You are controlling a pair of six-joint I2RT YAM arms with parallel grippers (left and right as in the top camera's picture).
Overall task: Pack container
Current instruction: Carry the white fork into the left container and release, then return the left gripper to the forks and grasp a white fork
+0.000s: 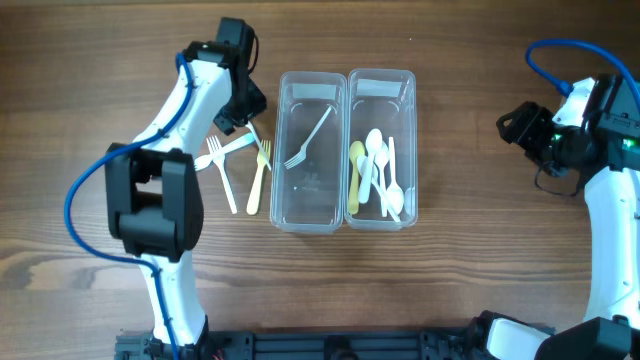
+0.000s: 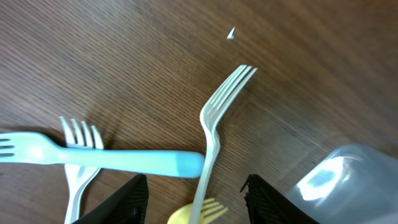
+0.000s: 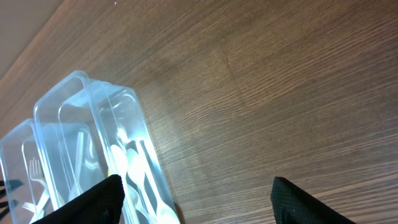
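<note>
Your left gripper (image 2: 196,202) hangs low over the loose forks on the table (image 1: 450,290), jaws spread wide with nothing clamped. Lined up between the fingers is a white fork (image 2: 216,118), tines pointing away. Its handle looks to lie partly under the end of the blue fork (image 2: 118,160), so it isn't on top of the heap. My read is that it is still the sensible 1 to lift next.

A 2nd white fork (image 2: 76,165) is pinned under the blue one further left. The yellow fork (image 2: 189,214) just pokes in at the near edge, right below the gripper. That leaves 4 forks still out, all just left of the containers.

The sorting is plain from above. The left container (image 1: 283,150) holds only 1 packed fork (image 1: 308,140), lying on a slant. The right container (image 1: 412,150) holds the spoons (image 1: 380,175), 1 yellow among the white. The 2 tubs stand touching, side by side, so forks go to the nearer tub by my judgement.

Your right gripper (image 3: 193,205) hovers well apart on the right, fingers parted and empty, facing back toward the tubs. It looks parked out of the way.

There is no brand, label or writing I can read on the tubs, the cutlery or the arms.
</note>
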